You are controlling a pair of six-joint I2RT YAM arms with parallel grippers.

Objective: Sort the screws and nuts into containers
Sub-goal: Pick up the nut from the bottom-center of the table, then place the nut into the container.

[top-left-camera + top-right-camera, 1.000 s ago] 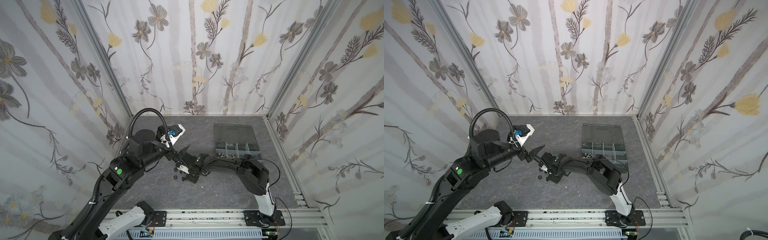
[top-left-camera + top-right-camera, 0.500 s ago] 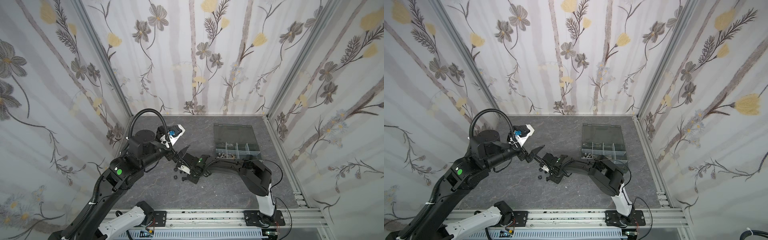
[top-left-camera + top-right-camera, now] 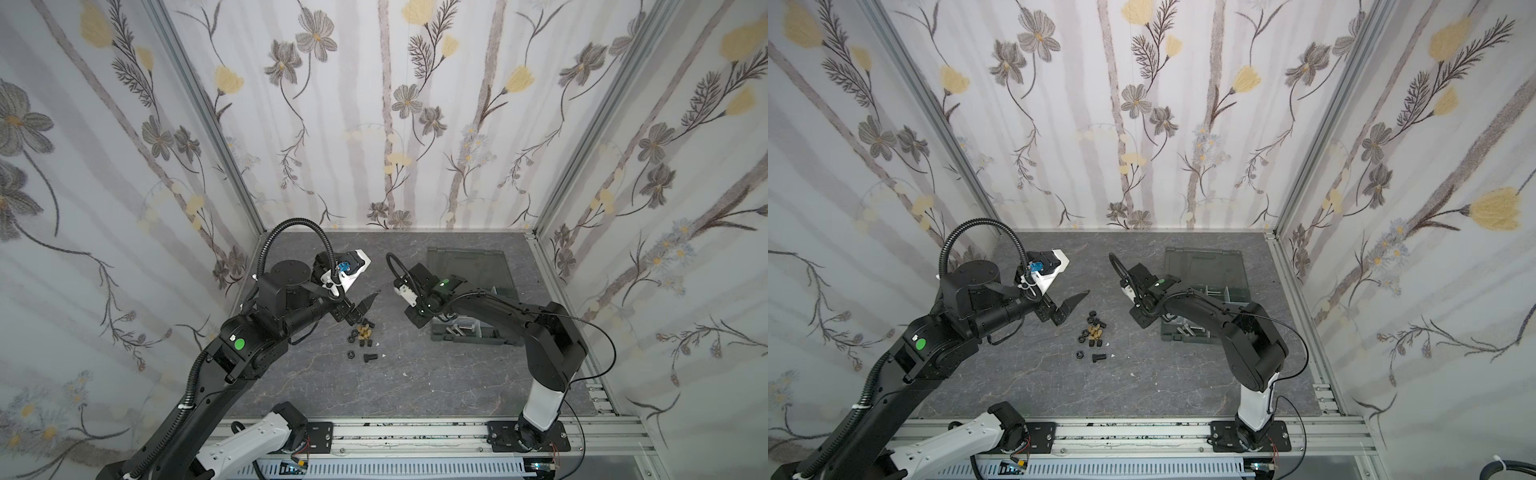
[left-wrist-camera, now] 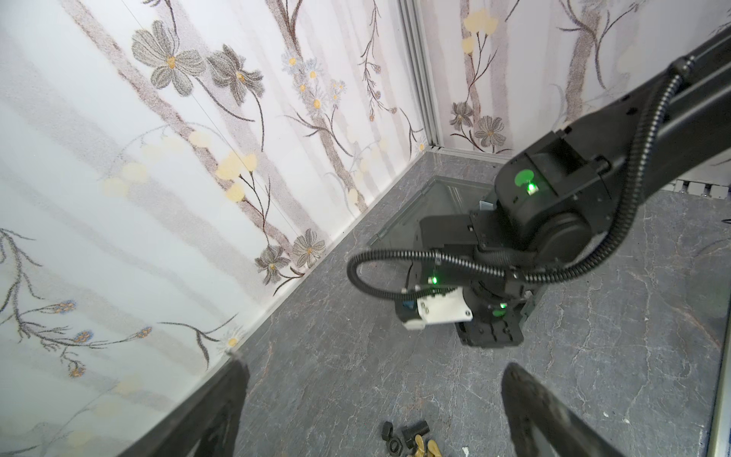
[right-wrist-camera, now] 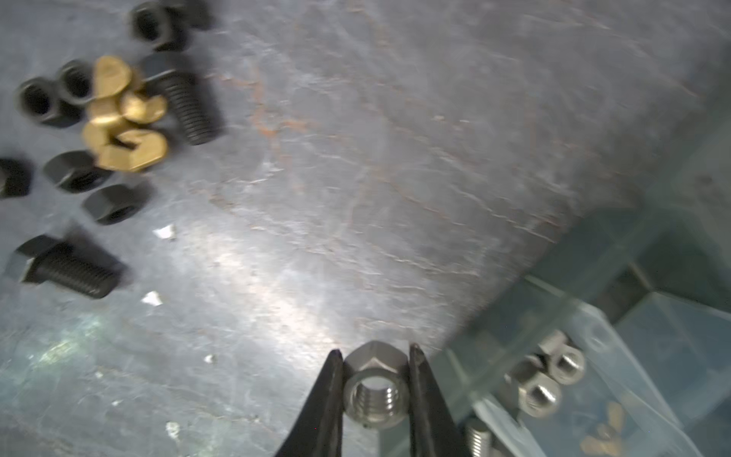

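- The right end effector (image 5: 374, 356) is clamped on a single silver nut (image 5: 375, 395). It's pinched across the flats between the two black jaws, with the threaded hole facing the wrist cam.
- That end effector hangs right at the left side of the organizer box (image 3: 469, 334). The box sits by the worktop's (image 3: 415, 386) right edge, and its lid (image 3: 467, 266) is flopped open flat toward the far edge.
- As for the compartments (image 5: 617, 300), one holds a few sorted silver nuts (image 5: 550, 380). The same one also has something brass and wing-shaped (image 5: 603, 433), which is pretty blurry. Silver screws (image 3: 457, 330) lie in a near-side compartment.
- The left end effector (image 3: 361, 307) is spread wide open with nothing in it. It hovers over the far side of the loose pile (image 3: 362, 332).
- The pile is mid-worktop, a bit left of centre. It's a mix of black nuts (image 5: 37, 101), brass wing nuts (image 5: 122, 114) and a black screw (image 5: 186, 107), all bunched together and touching.
- A lone black screw (image 3: 370, 357) and a lone black nut (image 3: 351, 354) lie side by side just off the pile, toward the near edge.
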